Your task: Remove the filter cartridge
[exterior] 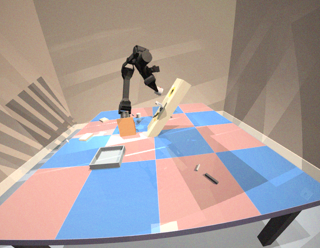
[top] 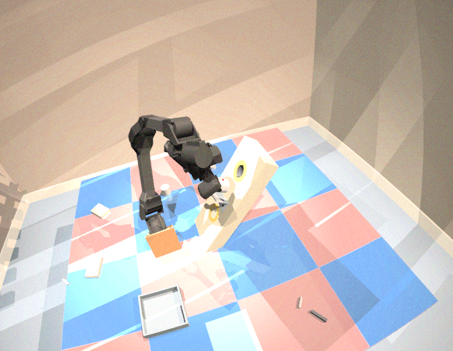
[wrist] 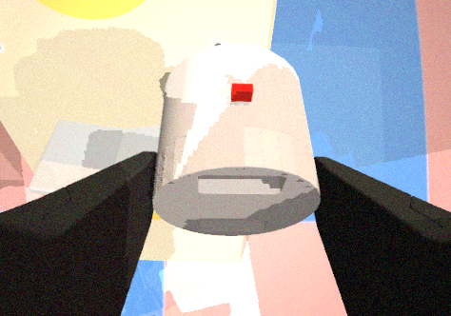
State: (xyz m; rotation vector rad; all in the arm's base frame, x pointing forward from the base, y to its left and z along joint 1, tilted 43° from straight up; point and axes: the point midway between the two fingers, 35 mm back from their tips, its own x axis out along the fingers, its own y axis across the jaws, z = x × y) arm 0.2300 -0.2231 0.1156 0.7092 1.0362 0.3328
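Note:
The filter cartridge (wrist: 238, 134) (top: 224, 185) (exterior: 159, 91) is a whitish cylinder with a small red block on its side. A slot shows on its grey end face in the wrist view. My gripper (wrist: 234, 168) (top: 221, 184) (exterior: 157, 91) is shut on it, one dark finger on each side. The cartridge is out in front of the tilted cream service panel (top: 243, 205) (exterior: 178, 96) (wrist: 209, 6), apart from its face. The panel has a yellow-ringed opening (top: 234, 171) near its top. The grey tray (top: 140, 317) (exterior: 105, 166) stands in front of the panel, to the left.
A grey flap-like part (top: 220, 200) (exterior: 158, 103) (wrist: 62, 150) sticks out from the panel below the cartridge. An orange block (top: 163, 241) (exterior: 126, 126) stands by the arm's base. A white cylinder (top: 165, 189) (exterior: 138, 115), cream slabs and small sticks lie around.

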